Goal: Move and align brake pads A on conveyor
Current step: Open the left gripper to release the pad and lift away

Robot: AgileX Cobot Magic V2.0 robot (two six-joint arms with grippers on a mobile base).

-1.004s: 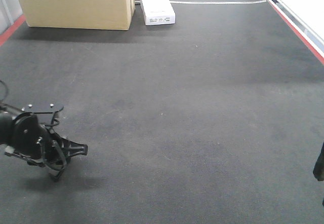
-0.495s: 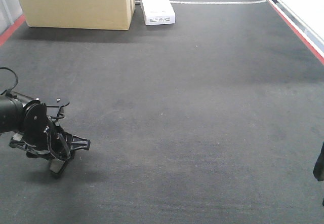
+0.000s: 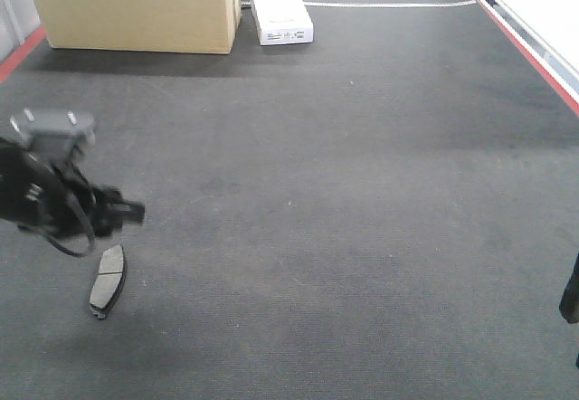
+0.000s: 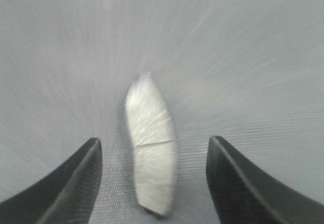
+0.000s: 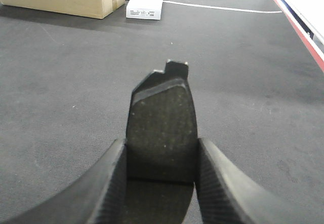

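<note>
One brake pad (image 3: 107, 280), dark grey with a groove across its middle, lies flat on the conveyor (image 3: 362, 201) at the near left. My left gripper (image 3: 116, 215) hovers just above and behind it, blurred by motion. In the left wrist view the same pad (image 4: 152, 148) lies on the belt below, and the left gripper (image 4: 154, 183) is open, its fingers well apart on either side of the pad and not touching it. My right gripper (image 5: 162, 171) is shut on a second brake pad (image 5: 162, 122), held off the belt. In the front view only a dark sliver of the right arm (image 3: 570, 299) shows.
A cardboard box (image 3: 136, 6) and a long white box (image 3: 278, 6) stand at the far end of the belt, with cables behind them. Red edge strips (image 3: 541, 63) run along the right and far left sides.
My left gripper has risen off the belt and drawn back, uncovering a brake pad that now lies where it was. The right arm has not moved.
</note>
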